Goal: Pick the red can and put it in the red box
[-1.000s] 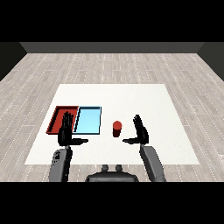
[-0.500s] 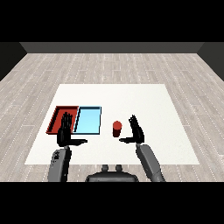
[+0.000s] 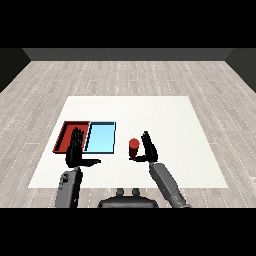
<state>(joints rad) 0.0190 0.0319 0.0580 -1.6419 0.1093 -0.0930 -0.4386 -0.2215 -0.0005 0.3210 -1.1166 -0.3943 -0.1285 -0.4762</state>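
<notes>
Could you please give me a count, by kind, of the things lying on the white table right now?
Trays: 2, the red tray and the light blue tray, side by side.
Cans: 1, the red can, upright, to the right of the trays and next to the right hand.
Total: 3 things.

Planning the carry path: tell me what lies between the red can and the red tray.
In the head view, the light blue tray lies between the red can and the red tray.
</notes>
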